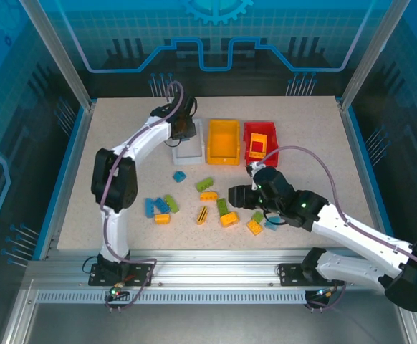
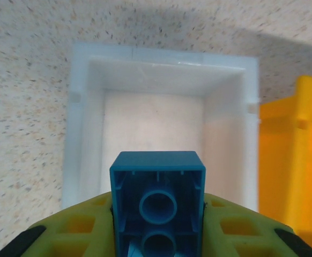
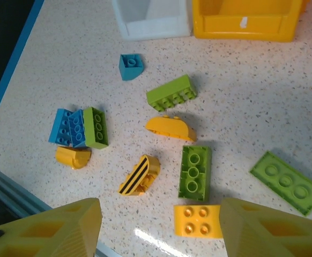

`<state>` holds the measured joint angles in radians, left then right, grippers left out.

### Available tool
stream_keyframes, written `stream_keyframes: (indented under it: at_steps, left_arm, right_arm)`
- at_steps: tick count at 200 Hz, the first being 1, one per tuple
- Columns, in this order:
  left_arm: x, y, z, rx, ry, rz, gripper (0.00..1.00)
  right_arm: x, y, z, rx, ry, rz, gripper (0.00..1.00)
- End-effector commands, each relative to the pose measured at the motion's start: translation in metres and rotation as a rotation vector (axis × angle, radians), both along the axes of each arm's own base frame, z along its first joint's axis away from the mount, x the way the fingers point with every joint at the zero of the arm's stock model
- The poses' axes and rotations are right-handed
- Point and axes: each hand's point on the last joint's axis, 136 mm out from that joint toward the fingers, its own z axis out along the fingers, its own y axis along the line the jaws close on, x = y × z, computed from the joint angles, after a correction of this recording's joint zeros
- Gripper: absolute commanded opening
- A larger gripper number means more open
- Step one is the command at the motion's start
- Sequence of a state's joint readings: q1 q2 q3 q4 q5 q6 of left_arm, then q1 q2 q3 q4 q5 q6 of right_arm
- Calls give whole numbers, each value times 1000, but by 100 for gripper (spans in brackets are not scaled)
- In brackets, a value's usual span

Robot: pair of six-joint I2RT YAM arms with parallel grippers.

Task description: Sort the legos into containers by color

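Note:
My left gripper (image 1: 183, 130) (image 2: 157, 214) is shut on a blue brick (image 2: 157, 182), held underside up over the white bin (image 2: 161, 56) (image 1: 188, 150). Beside that bin stand the yellow-orange bin (image 1: 223, 141) (image 2: 301, 160) and the red bin (image 1: 261, 135), which has a yellow brick (image 1: 257, 146) in it. My right gripper (image 1: 241, 195) (image 3: 160, 225) hangs open over loose bricks: a yellow four-stud brick (image 3: 198, 220) close to its right finger, a green three-stud brick (image 3: 194, 172) and a striped yellow piece (image 3: 140, 175).
More bricks lie scattered on the speckled table: a small blue one (image 3: 130, 66), a green one (image 3: 171, 92), a curved yellow one (image 3: 170, 128), a blue and green cluster (image 3: 78, 127) and a flat green plate (image 3: 287, 182). The table's front edge (image 1: 208, 254) is near.

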<state>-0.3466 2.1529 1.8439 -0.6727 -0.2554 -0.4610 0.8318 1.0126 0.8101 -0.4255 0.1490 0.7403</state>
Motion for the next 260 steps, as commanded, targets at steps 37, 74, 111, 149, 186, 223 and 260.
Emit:
stream_keyframes:
  at_steps: [37,74,111,149,186,223,260]
  left_arm:
    - [-7,-8,-19,-37,93,-15,45]
    - [-14,-13,10,-80,45,-27,57]
    - [-30,-19,52,-123,-21,-38,59]
    - [-85,-42,97,-211,-115,-95,62]
    - [-180,-108,104,-301,-137,-318,67]
    - [-259,-153,90,-485,-118,-422,68]
    - [-283,-156,83,-493,-105,-428,68]
  right_arm:
    - [10,-28,-10,-33,37,-127,62]
    - [12,-70,-27,-165,98,-267,63]
    - [13,-84,-49,-372,151,-204,62]
    - [15,-88,-72,-535,242,-153,62]
    - [15,-115,-93,-505,347,-283,70]
    - [17,-120,-115,-481,419,-208,72]
    - [12,-128,-134,-530,511,-147,72]
